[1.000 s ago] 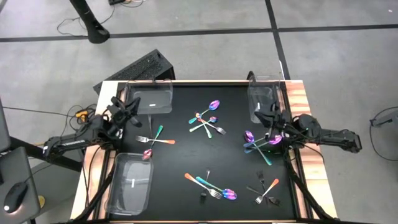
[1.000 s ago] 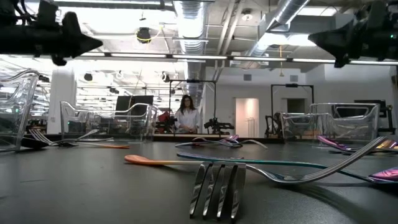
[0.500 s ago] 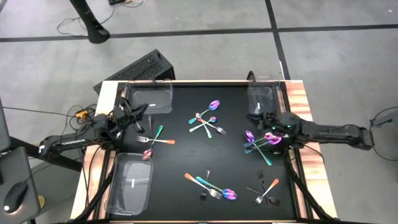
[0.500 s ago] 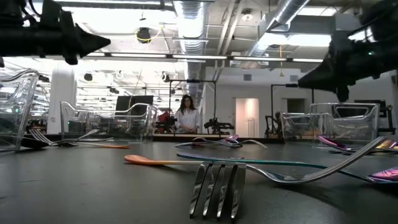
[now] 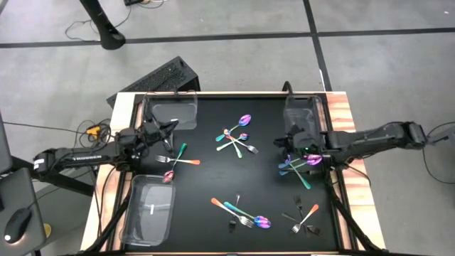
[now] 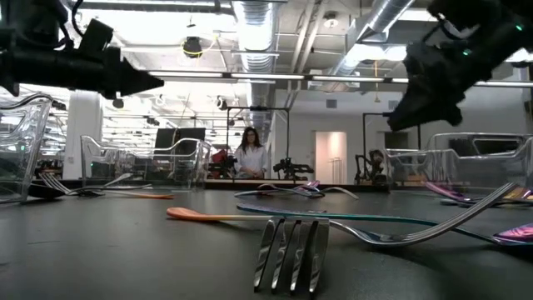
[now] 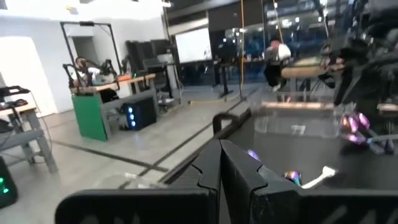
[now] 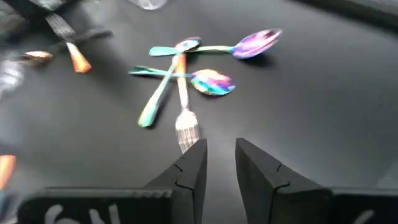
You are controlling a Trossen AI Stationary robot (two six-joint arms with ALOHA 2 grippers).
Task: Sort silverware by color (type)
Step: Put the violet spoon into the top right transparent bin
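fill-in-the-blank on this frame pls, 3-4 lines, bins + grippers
1. The number of clear bins on the table is ____.
2. The left gripper has its fingers ____.
3. The right gripper hangs by the bin at the table's far ____ corner.
4. In the right wrist view, the fingers point toward a cluster of spoons and a ____.

Missing words: three; shut; right; fork

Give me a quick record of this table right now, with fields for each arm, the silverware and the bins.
left gripper: fingers shut, empty, above the table's left side by a fork
right gripper: fingers apart, empty, over the right side near the purple spoons
silverware: scattered clusters on the black table
bins: three clear bins, one far left, one near left, one far right
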